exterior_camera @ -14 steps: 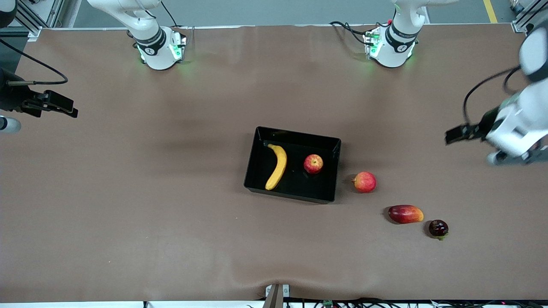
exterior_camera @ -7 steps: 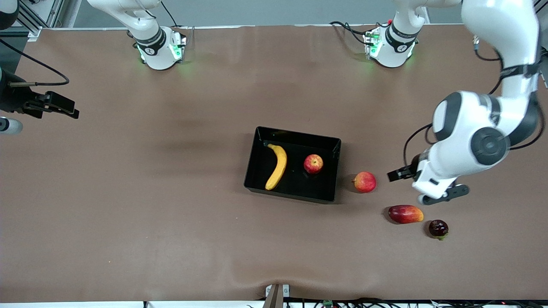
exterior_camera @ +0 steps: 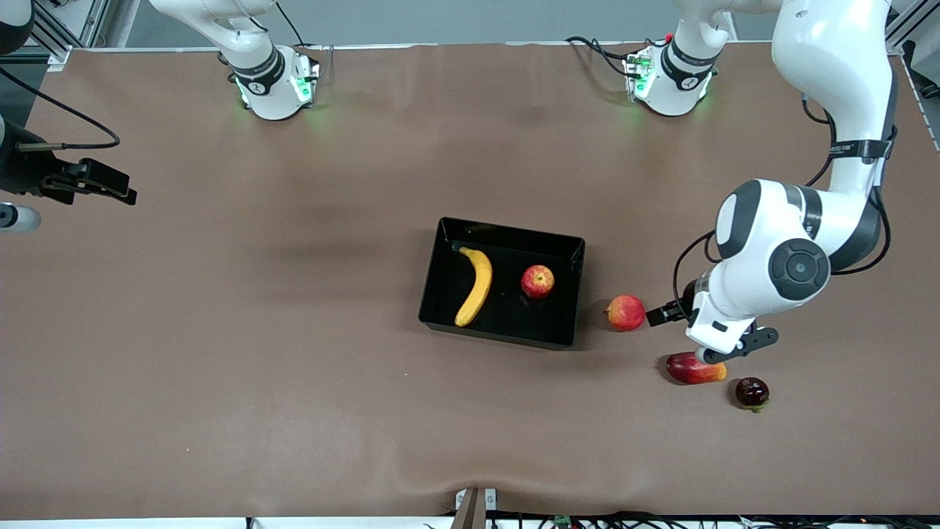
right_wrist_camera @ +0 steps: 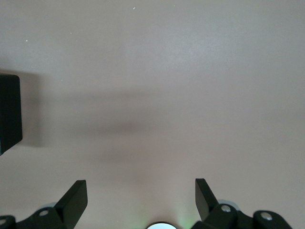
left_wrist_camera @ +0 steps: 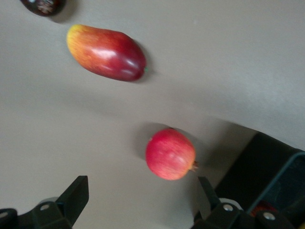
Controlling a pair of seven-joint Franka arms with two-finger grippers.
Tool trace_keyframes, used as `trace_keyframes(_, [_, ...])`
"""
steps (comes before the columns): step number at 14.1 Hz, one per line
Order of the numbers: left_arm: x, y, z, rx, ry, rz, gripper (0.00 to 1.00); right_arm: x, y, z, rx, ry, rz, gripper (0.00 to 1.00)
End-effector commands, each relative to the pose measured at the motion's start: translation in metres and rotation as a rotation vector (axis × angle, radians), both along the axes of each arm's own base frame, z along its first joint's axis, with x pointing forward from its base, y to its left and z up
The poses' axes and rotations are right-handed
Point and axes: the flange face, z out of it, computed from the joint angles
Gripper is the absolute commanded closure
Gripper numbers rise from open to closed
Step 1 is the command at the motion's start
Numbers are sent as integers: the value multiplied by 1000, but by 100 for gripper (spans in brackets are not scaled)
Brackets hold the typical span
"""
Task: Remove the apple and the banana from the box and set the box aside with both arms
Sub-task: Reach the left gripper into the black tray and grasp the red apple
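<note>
The black tray (exterior_camera: 514,234) sits mid-table. The yellow banana (exterior_camera: 476,286) and the small red apple (exterior_camera: 537,281) lie inside it, apart from each other. My left gripper (exterior_camera: 661,314) is open and empty, well above the table near the pinkish-red round fruit (exterior_camera: 626,312), which lies outside the tray toward the left arm's end. In the left wrist view that fruit (left_wrist_camera: 170,153) lies ahead of the open gripper (left_wrist_camera: 142,191), near one finger, with a tray corner (left_wrist_camera: 267,167) at the edge. My right gripper (exterior_camera: 110,189) waits open over the right arm's end of the table, empty in its wrist view (right_wrist_camera: 141,191).
A red-yellow oval fruit (exterior_camera: 690,368) and a small dark fruit (exterior_camera: 752,391) lie nearer the front camera than the left gripper. They show in the left wrist view as the oval fruit (left_wrist_camera: 107,52) and the dark fruit (left_wrist_camera: 43,5). A black corner (right_wrist_camera: 9,109) shows in the right wrist view.
The left arm has swung in from the left arm's end of the table and come part way down near the pinkish-red fruit. The right arm, tray, banana and apple have not moved.
</note>
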Motion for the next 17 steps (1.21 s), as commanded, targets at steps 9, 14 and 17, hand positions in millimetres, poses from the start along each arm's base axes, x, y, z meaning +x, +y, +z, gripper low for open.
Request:
trace_keyframes(9, [-54,-206,-39,9,-38,202,0,0,0,2,0,-3,3,0])
trace_keyframes(14, [-66,-233,-88,9,-46,226,0,1,1,2,0,-7,6,0])
trace_keyframes(17, [-73,-231,-110,34,-17,214,0,1,1,2,0,-9,6,0])
